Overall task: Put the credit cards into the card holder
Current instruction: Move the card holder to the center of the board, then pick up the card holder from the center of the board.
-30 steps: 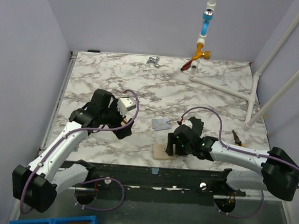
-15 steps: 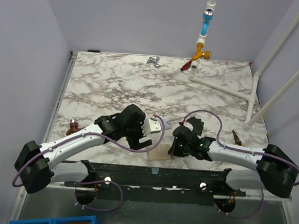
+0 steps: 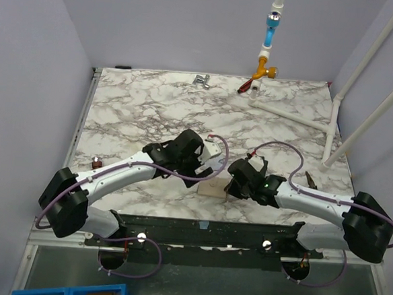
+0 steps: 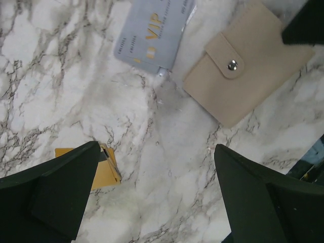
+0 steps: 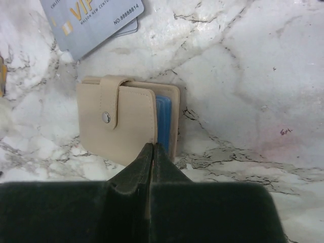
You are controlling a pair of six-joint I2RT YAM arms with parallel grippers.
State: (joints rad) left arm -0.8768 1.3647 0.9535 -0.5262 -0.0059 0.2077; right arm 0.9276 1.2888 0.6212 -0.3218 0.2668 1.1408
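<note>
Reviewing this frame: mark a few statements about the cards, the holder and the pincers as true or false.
1. The card holder has its flap folded over the front. True.
2. The left pincer is shut. False: its fingers stand wide apart.
3. A grey-blue card lies on the marble table beside the holder. True.
4. The gold card sits inside the holder. False: it lies on the marble, partly under the left pincer.
5. The right pincer is shut. True.

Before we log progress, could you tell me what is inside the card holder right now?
A blue strip shows at the open edge of the card holder; whether it is a card or lining is unclear. Its closed front panel covers everything deeper in.
</note>
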